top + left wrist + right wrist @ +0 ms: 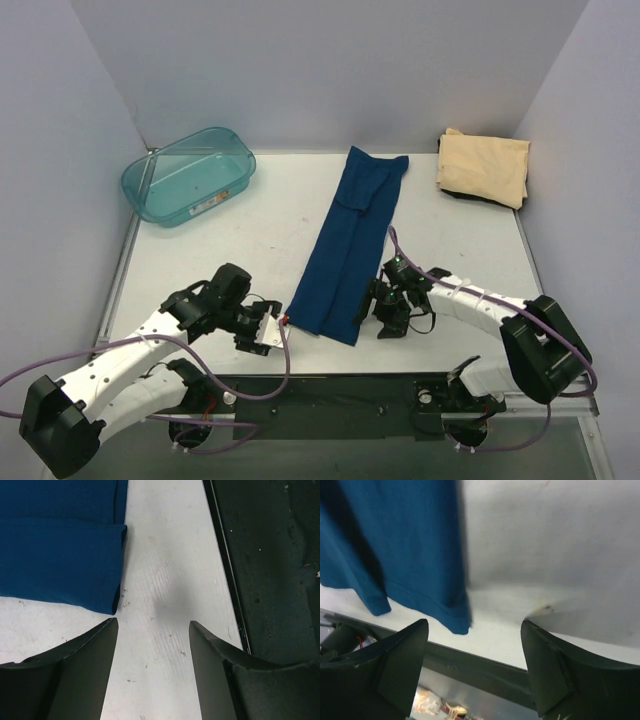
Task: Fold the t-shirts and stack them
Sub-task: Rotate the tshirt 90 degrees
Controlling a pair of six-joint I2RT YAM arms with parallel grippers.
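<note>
The blue shirt [350,245] lies mid-worktop [240,240], folded into a long strip, with both arms' jaws gaping empty beside its near corners, so next, I reckon, they must pinch that hem and fold it toward the far end.

Lab: plain panels [330,70] wall in a white table [230,250].

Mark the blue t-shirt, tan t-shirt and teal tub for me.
blue t-shirt [350,245]: top external view, middle of the folded strip.
tan t-shirt [484,165]: top external view, centre of the folded top.
teal tub [195,172]: top external view, bare floor inside.
</note>
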